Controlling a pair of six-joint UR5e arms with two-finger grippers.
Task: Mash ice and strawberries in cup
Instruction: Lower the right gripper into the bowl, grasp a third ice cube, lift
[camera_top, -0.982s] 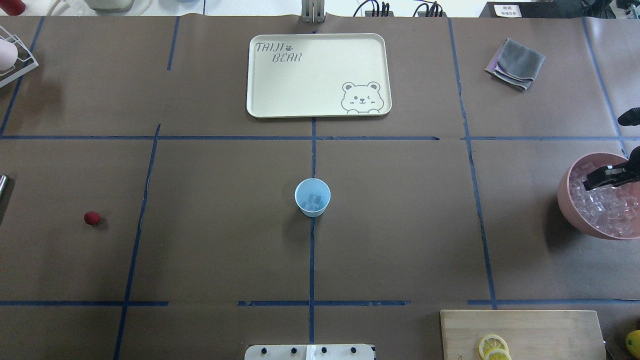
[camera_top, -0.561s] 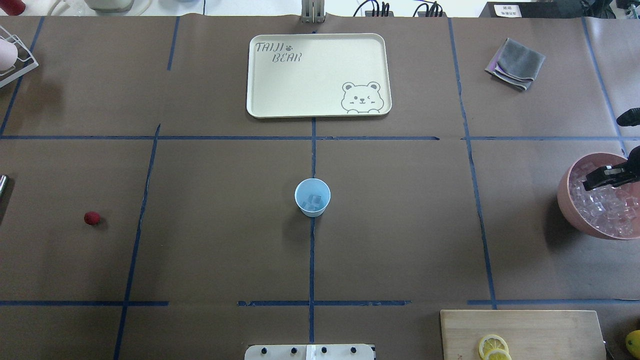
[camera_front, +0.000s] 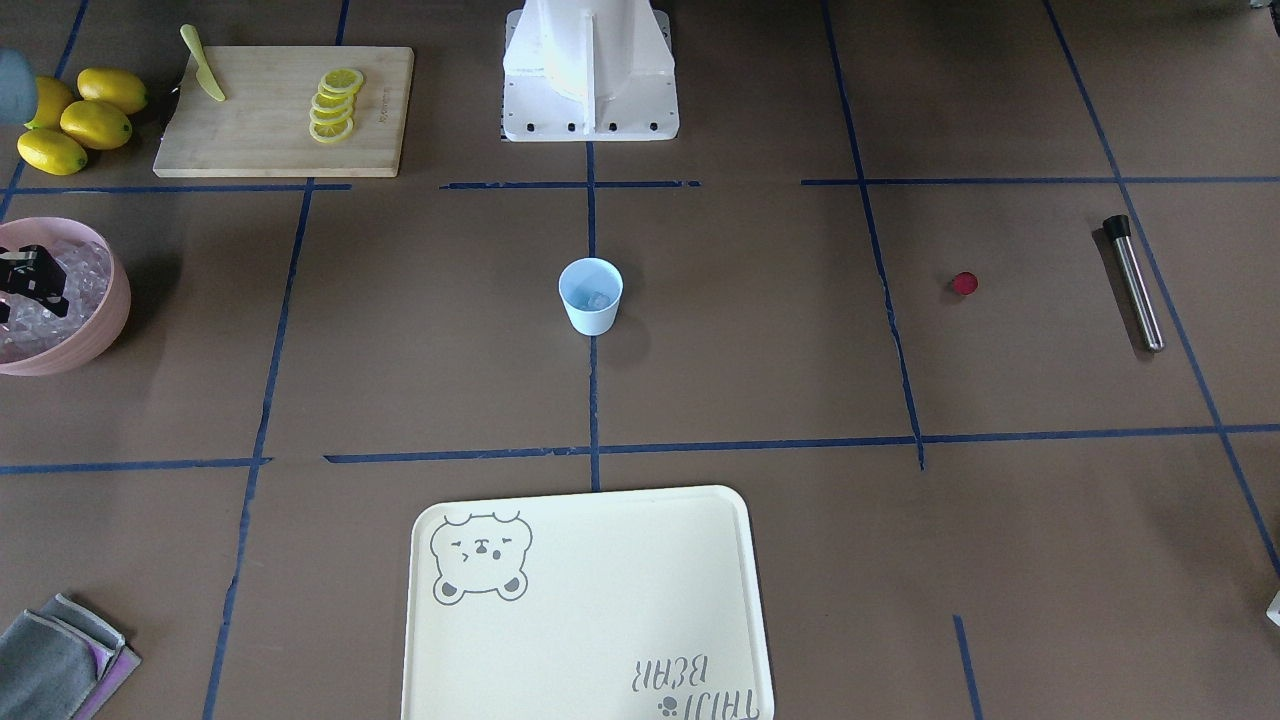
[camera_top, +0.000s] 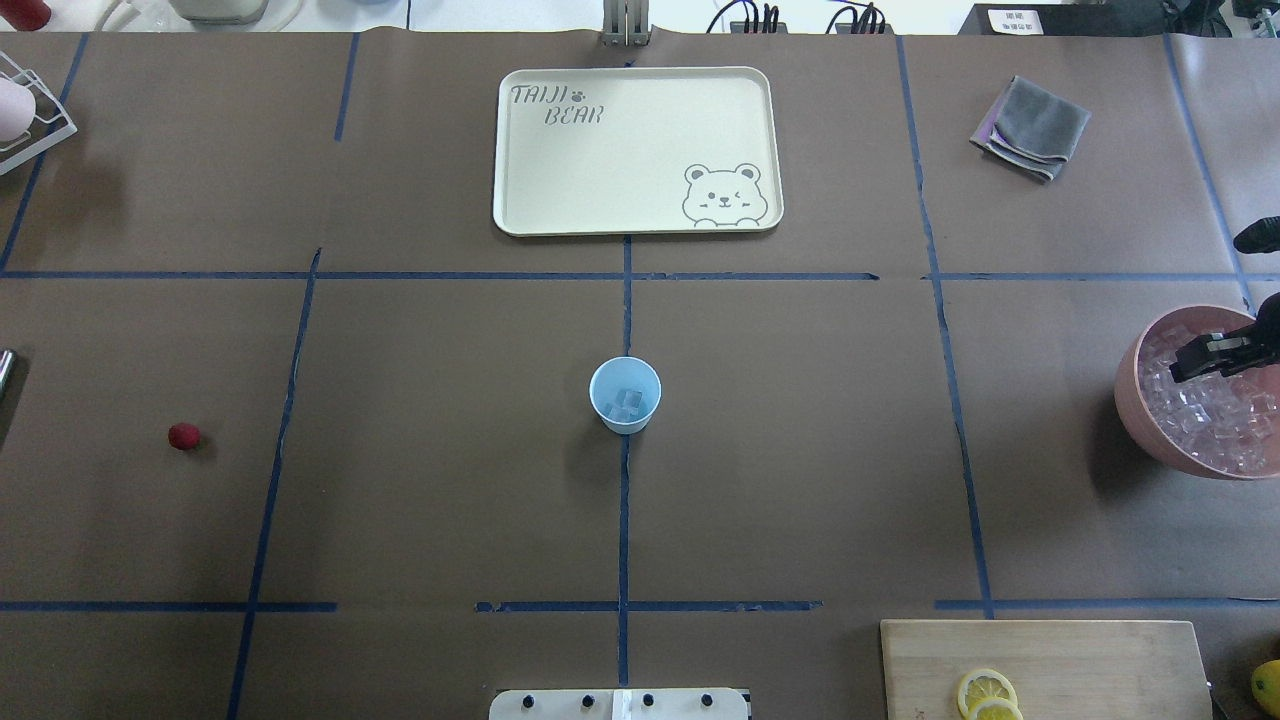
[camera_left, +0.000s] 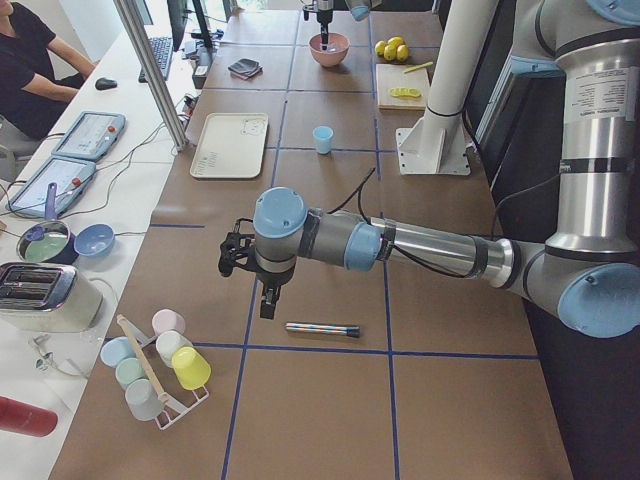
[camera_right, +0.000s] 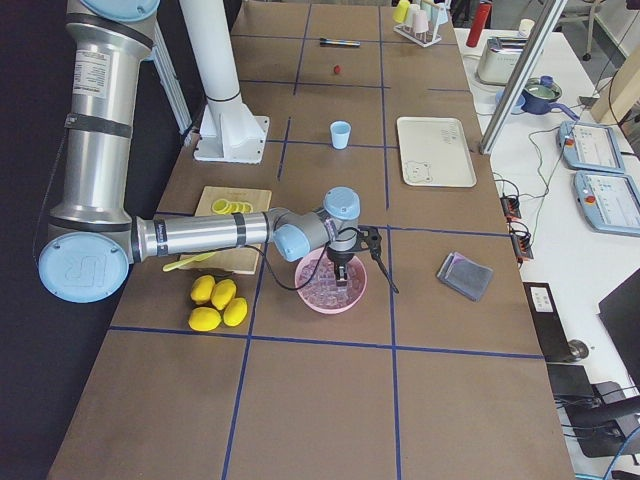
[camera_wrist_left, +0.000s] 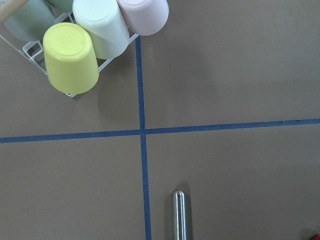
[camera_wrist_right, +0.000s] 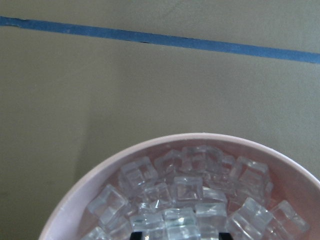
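At the worktop's right edge the right claw (camera_top: 1205, 357) hung in the pink bowl (camera_top: 1130, 410), seemingly parted and empty; slick ice (camera_wrist_right: 185, 192) could squirt free when pinched.

One cup (camera_top: 625, 395), one strawberry (camera_top: 184, 436), one tray (camera_top: 560, 180)

Open tabletop (camera_top: 450, 470) surrounds the cup (camera_top: 625, 395) on every side, its mouth uncovered from above. The strawberry (camera_top: 183, 436) lies well apart to the left, with bare surface all round it. The muddler (camera_front: 1135, 285) lies farther out, the rack (camera_left: 160, 370) beyond. The tray (camera_top: 620, 160) sits well behind the cup. At right, the right gripper (camera_top: 1195, 360) hangs in the bowl (camera_top: 1128, 400), taking up part of its mouth.
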